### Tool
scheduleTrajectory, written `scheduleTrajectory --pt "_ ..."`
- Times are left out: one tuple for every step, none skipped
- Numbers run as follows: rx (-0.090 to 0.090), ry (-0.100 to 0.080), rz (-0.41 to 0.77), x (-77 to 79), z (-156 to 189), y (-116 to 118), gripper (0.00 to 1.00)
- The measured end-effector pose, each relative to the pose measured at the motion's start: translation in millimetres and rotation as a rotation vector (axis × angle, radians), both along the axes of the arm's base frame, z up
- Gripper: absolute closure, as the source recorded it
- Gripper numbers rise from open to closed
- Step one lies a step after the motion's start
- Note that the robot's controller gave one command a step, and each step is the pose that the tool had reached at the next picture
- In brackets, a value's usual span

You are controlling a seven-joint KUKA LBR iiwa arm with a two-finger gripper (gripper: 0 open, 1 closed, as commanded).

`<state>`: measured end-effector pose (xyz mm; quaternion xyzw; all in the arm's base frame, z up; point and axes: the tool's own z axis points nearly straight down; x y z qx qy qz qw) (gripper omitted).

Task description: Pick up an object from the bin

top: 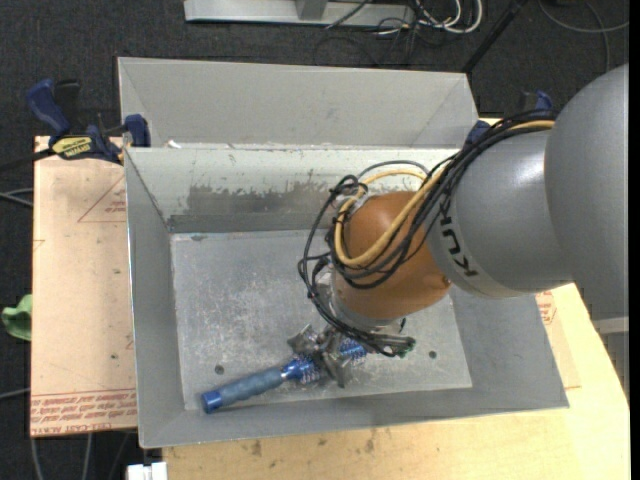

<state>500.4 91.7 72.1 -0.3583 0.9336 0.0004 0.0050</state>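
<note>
A blue tool (255,386) with a long blue handle lies near the bin's front wall, its handle pointing to the lower left. My gripper (325,356) is low over the tool's right end, where a blue ridged part and grey metal show around the fingertips. The orange cover above hides most of the gripper. Whether the tool's end is between the fingers cannot be made out.
The arm comes in from the right and fills the bin's right half. A small green bit (403,346) shows just right of the gripper. The bin floor to the left is bare scuffed metal.
</note>
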Motion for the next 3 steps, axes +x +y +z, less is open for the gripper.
scheduleTrajectory --pt "-0.001 0.005 0.002 -1.6 -0.5 0.3 0.00" --pt "-0.002 0.007 -0.001 -1.8 -1.8 -0.6 1.00" --pt "-0.003 -0.001 0.106 6.4 142.8 -11.4 1.00"
